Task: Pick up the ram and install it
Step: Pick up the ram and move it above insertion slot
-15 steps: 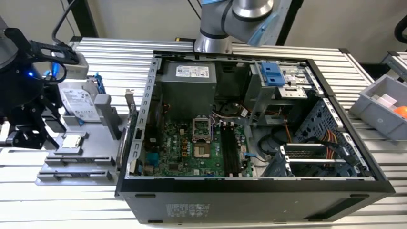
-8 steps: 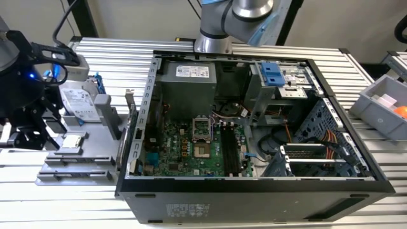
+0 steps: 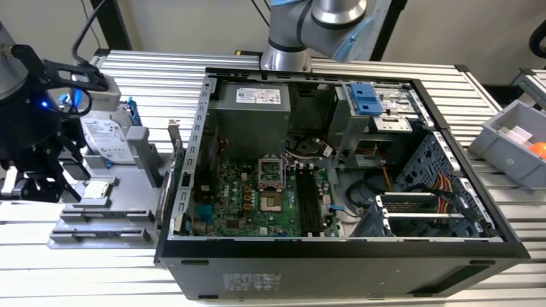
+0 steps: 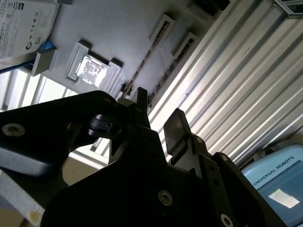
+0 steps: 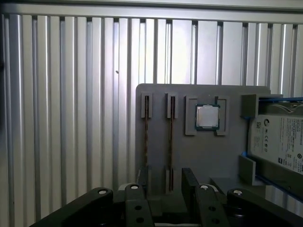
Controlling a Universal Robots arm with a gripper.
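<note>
Ribbed silver table (image 5: 71,118). Plain grey tray (image 5: 203,156) carries two brownish-green ram sticks (image 5: 146,142), a silver processor chip (image 5: 207,117), and a white-labelled hard drive (image 5: 279,142) framed blue. Black gripper (image 5: 166,182). Black case (image 3: 341,262), green motherboard (image 3: 247,204), blue bracket (image 3: 365,99) at its one o'clock.

Exterior view: an open computer case (image 3: 341,262) lay on the slatted table (image 3: 153,70), with the motherboard (image 3: 247,198) flat inside it and the power supply (image 3: 252,112) beyond that. A parts holder (image 3: 94,236) sat just beside the case, on the exterior view's left. First wrist view: two ram sticks (image 5: 146,127) stood edgewise in parallel slots on the holder; beside them lay the processor (image 5: 207,117), then the hard drive (image 5: 279,142).
</note>
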